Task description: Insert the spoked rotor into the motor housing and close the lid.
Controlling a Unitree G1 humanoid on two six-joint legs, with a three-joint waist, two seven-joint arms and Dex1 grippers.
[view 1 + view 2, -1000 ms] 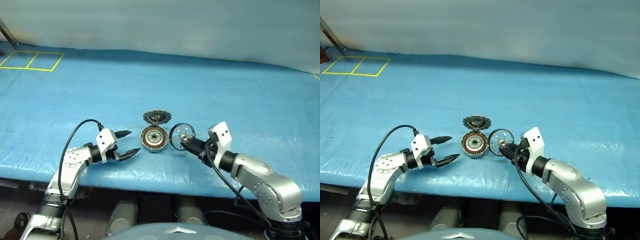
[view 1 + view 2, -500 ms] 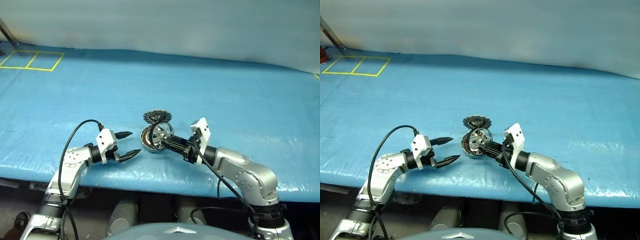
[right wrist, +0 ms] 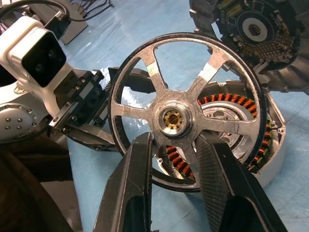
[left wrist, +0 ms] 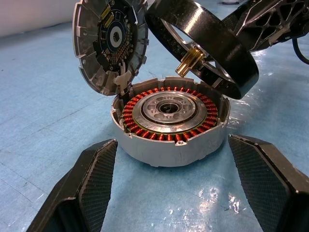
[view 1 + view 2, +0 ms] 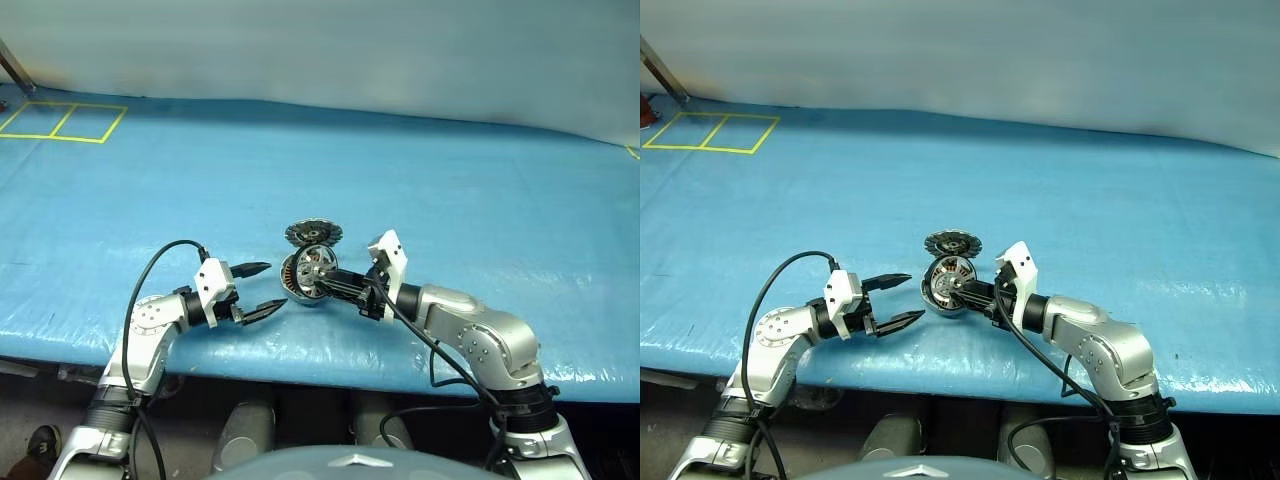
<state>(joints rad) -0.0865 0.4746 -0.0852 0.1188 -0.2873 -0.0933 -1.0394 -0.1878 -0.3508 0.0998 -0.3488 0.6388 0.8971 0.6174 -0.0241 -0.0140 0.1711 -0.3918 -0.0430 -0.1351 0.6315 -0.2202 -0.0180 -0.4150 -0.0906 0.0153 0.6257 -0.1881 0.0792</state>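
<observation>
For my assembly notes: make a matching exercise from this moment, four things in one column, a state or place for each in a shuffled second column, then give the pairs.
Things:
1. spoked rotor
2. motor housing
3. lid
4. left gripper

States:
A. open, holding nothing, beside the housing
B. standing tilted up at the housing's far edge
C. resting on the blue sheet, copper windings exposed
D. held tilted over the housing by the right gripper

Pairs: 1-D, 2-C, 3-B, 4-A
</observation>
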